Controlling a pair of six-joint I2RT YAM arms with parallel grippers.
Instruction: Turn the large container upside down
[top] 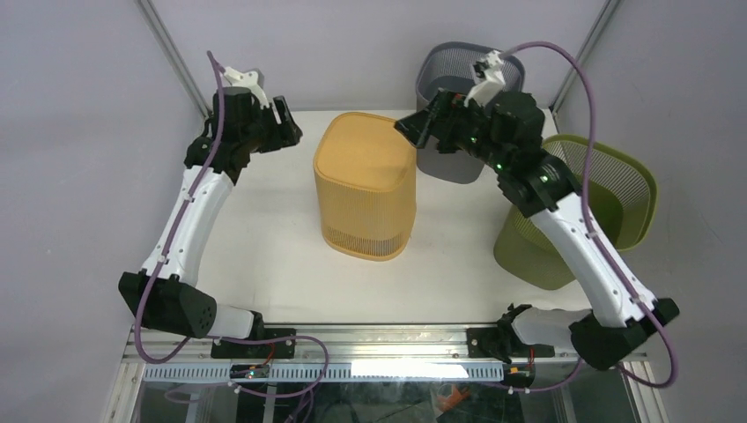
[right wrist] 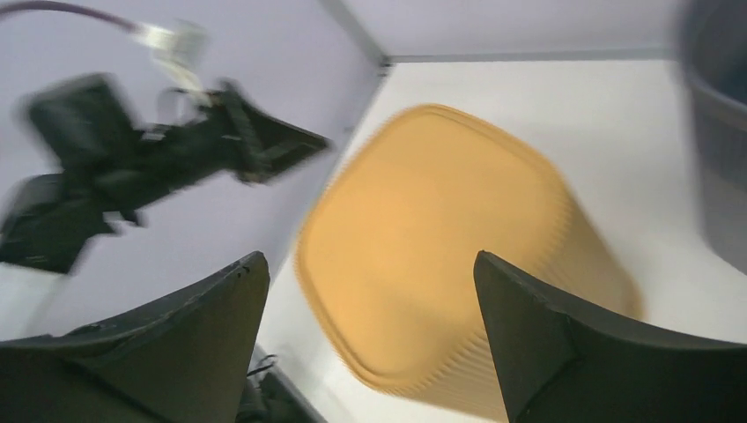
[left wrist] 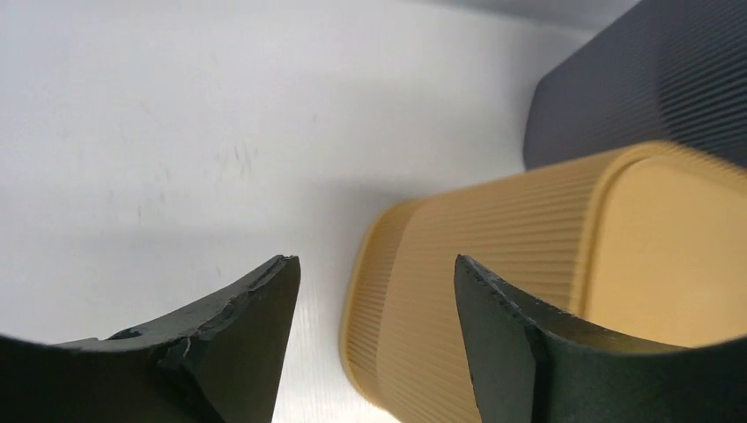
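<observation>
The large container (top: 366, 176) is a ribbed yellow-orange bin standing in the middle of the table with its mouth down and its flat base up. My left gripper (top: 291, 128) hovers open just off the bin's upper left corner, apart from it. In the left wrist view the bin (left wrist: 528, 220) lies beyond my open gripper (left wrist: 373, 260). My right gripper (top: 407, 128) is open above the bin's back right corner and holds nothing. In the right wrist view the bin's base (right wrist: 432, 238) shows, blurred, between and below the spread fingers of my gripper (right wrist: 370, 256).
A dark grey mesh bin (top: 449, 66) stands upright at the back, close behind the right gripper. An olive-green mesh bin (top: 608, 185) stands at the right edge beside the right arm. White tabletop (top: 264, 247) shows left of and in front of the yellow bin. Walls close in on both sides.
</observation>
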